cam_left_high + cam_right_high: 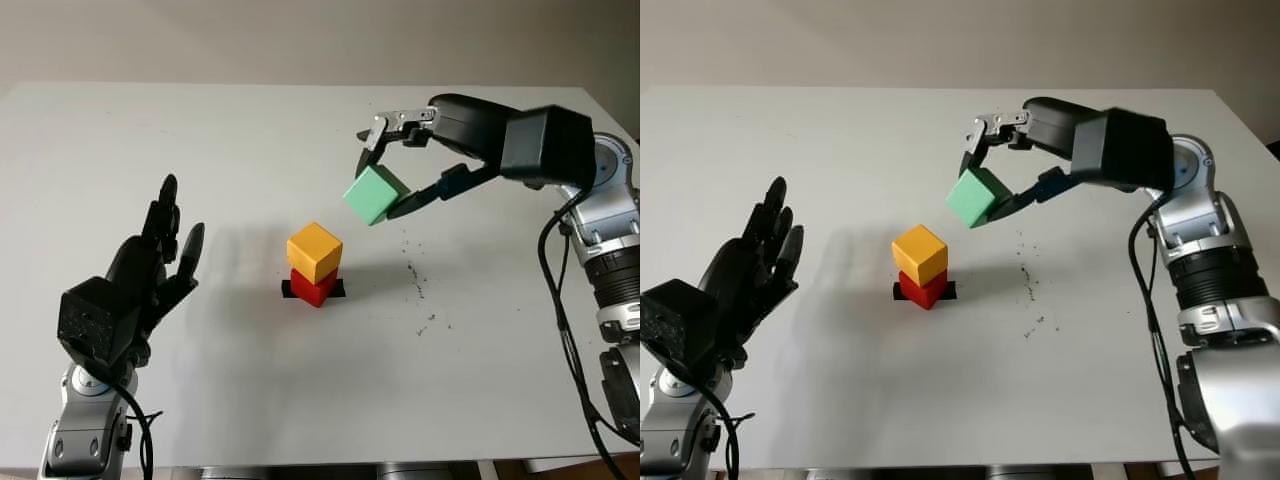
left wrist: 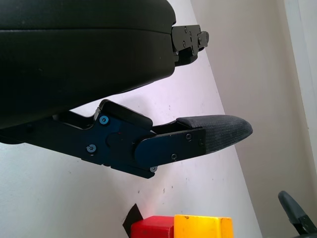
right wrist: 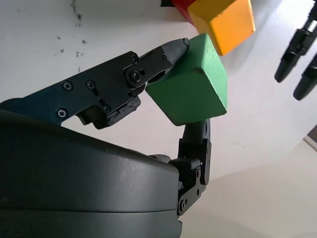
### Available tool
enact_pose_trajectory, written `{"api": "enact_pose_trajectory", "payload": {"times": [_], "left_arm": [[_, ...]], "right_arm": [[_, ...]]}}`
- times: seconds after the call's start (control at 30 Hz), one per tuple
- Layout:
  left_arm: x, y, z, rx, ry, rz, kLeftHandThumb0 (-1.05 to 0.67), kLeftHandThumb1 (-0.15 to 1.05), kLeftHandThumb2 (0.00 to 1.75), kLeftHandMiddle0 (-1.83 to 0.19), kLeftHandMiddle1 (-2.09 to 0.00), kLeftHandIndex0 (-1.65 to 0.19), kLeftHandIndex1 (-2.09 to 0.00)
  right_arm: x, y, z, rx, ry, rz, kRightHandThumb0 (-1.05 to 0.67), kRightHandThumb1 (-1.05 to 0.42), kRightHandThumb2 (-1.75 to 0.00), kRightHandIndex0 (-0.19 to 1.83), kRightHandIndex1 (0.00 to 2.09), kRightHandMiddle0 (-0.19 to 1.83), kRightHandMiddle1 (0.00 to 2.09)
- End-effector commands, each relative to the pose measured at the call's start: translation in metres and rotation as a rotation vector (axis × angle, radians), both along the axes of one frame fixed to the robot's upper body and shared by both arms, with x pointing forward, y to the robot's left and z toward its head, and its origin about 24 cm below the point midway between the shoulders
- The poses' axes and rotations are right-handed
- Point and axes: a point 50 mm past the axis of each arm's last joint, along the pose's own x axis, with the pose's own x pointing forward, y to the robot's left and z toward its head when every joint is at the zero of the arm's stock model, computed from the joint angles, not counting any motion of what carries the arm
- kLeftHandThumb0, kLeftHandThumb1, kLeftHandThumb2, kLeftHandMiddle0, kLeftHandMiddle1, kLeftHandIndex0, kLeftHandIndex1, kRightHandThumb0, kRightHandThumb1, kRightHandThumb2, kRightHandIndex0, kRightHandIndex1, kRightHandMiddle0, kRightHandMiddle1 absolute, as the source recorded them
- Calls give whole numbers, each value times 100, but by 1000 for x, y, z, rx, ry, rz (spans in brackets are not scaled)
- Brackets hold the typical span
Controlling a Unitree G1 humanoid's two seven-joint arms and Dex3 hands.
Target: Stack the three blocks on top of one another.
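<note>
Nearest, the left robot hand hangs open above the white worktop, holding nothing. Mid-worktop, the yellow block already sits on the red block, so two of three are stacked. Farther back, the right robot hand pinches the green block in the air, up and to the right of the pair; setting it on the yellow block is what remains.

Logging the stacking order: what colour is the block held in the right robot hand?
Green: the green block in the right robot hand, best in the right wrist view.
</note>
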Motion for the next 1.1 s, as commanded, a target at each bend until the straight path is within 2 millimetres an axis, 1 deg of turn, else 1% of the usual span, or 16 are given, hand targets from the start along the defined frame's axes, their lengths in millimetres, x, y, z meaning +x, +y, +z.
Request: {"api": "enact_pose_trajectory", "payload": {"times": [0.0, 0.13, 0.23, 0.3, 0.33, 0.4, 0.53, 0.67, 0.8, 1.07], "left_arm": [[0, 1, 3, -1, -14, 2, -79, 105, 59, 13, -5, 13, -6], [1, 0, 4, -3, -16, 7, -80, 105, 59, 12, -6, 12, -6], [2, 0, 4, -2, -17, 4, -79, 105, 59, 12, -5, 12, -6], [3, 0, 5, 0, -20, 2, -80, 105, 59, 12, -5, 12, -6], [3, 0, 5, 0, -19, 1, -80, 105, 59, 12, -5, 12, -6], [4, -1, 5, -1, -17, 0, -80, 105, 59, 13, -5, 13, -5], [5, -2, 5, -2, -18, 0, -80, 105, 59, 13, -5, 13, -5], [5, -5, 4, -7, -24, -1, -80, 105, 59, 13, -5, 13, -5], [4, -6, 4, -14, -27, 1, -80, 105, 60, 13, -5, 13, -5], [3, -5, 2, -24, -30, 5, -77, 105, 60, 14, -5, 14, -5]], "right_arm": [[-1, 4, 16, 32, -38, 17, -30, -93, -5, 26, 6, 34, 146], [-2, 8, 28, 44, -66, 30, -31, -93, -5, 27, 6, 33, 153], [-2, 12, 41, 54, -82, 53, -31, -93, -5, 26, 5, 31, 157], [-4, 16, 52, 39, -110, 71, -30, -92, -5, 26, 6, 31, 156], [-5, 21, 60, 22, -128, 81, -31, -92, -5, 27, 6, 32, 156], [-6, 27, 69, -2, -151, 95, -32, -91, -5, 29, 7, 35, 155], [-7, 46, 81, -39, -157, 152, -38, -90, -5, 32, 8, 40, 157], [-5, 56, 74, -65, -139, 182, -44, -90, -5, 35, 10, 41, 158], [-2, 61, 63, -61, -50, 203, -40, -92, -6, 32, 8, 36, 160], [2, 71, 40, -134, 42, 218, -43, -94, -6, 32, 7, 32, 161]]}}
